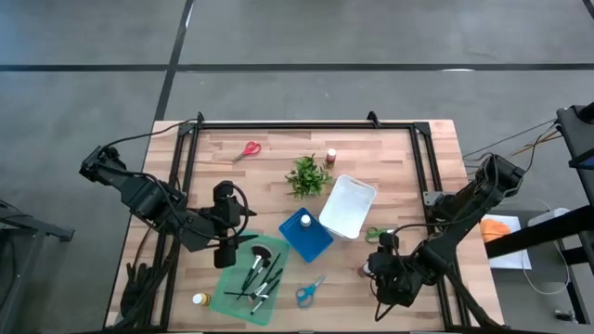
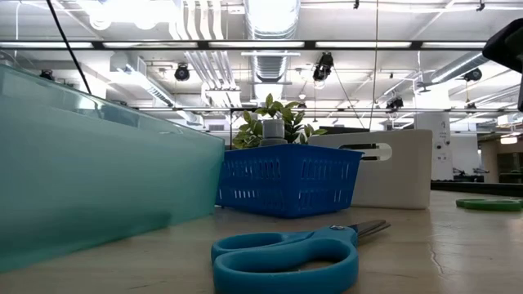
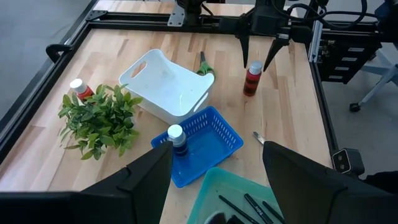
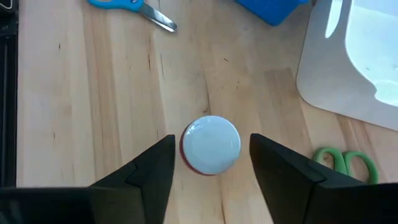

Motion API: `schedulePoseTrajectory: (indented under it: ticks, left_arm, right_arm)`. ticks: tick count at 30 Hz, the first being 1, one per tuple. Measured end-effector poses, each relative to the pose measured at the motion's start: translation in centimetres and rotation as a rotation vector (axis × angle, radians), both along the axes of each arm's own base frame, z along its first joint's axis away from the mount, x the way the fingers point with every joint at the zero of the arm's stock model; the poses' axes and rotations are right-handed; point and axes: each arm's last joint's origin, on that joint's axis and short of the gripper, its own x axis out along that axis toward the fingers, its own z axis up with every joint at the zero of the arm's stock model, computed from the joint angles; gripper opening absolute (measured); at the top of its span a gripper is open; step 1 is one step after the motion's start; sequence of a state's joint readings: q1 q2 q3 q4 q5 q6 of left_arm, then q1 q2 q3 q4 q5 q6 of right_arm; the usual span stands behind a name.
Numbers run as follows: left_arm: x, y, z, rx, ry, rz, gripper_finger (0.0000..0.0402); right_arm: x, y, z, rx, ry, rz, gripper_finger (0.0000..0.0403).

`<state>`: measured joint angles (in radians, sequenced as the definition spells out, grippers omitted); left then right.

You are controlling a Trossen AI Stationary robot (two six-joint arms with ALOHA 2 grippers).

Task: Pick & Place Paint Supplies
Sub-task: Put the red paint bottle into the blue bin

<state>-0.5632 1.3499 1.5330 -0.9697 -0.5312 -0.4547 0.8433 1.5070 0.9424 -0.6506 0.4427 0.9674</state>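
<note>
Paint bottle (image 4: 210, 145), red with a white cap, stands upright on the bare wood near the table's right front, and the right gripper (image 4: 210, 163) is poised directly over it, fingers half open to either side of the cap and not touching it — lined up, I'd say, for a straight drop and pinch. From across the table the same bottle (image 3: 252, 79) shows between those two dark fingers, cap just under their tips. Green scissors (image 4: 346, 163) lie close by, half tucked beside the white bin (image 4: 367, 56), and blue scissors (image 4: 124, 7) rest on the wood a little farther off.

Sorting looks well under way: a blue-capped-in-white bottle (image 3: 176, 140) already sits in the blue basket (image 3: 217, 134), and several brushes (image 1: 258, 276) lie in the green tray (image 1: 232, 299). Over that tray hangs the left gripper (image 1: 225, 243), fingers parted and holding nothing, likely waiting its turn. Farther back, the leafy plant (image 1: 307, 176), another small bottle (image 1: 330, 157) and red scissors (image 1: 247, 150) are untouched; a white-capped yellow bottle (image 1: 199, 299) stands at the front left.
</note>
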Motion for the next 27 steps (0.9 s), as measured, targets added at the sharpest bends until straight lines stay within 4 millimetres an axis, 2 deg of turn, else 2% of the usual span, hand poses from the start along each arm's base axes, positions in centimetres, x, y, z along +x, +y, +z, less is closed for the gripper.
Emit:
schedulePoseTrajectory:
  ticks: [8,12,17,21,24,27]
  left_arm:
    - [0.0,0.0,0.0,0.000,0.000,0.000,0.0258]
    - [0.0,0.0,0.0,0.000,0.000,0.000,0.0258]
    - [0.0,0.0,0.0,-0.010,-0.001,0.007,0.0258]
    - [0.0,0.0,0.0,-0.016,-0.002,0.012,0.0258]
    - [0.0,0.0,0.0,-0.020,-0.003,0.016,0.0258]
    - [0.0,0.0,0.0,-0.021,-0.003,0.016,0.0258]
  right_arm:
    - [0.1,0.0,0.0,0.004,-0.006,0.001,0.0109]
    - [0.8,-0.1,0.7,0.008,-0.021,0.001,0.0107]
    - [3.1,-0.7,3.8,0.000,-0.098,0.036,0.0107]
    - [5.8,-2.3,7.1,-0.061,-0.201,0.049,0.0107]
    - [7.6,-4.0,8.2,-0.098,-0.244,0.064,0.0107]
    - [9.1,-5.7,8.2,-0.088,-0.280,0.086,0.0107]
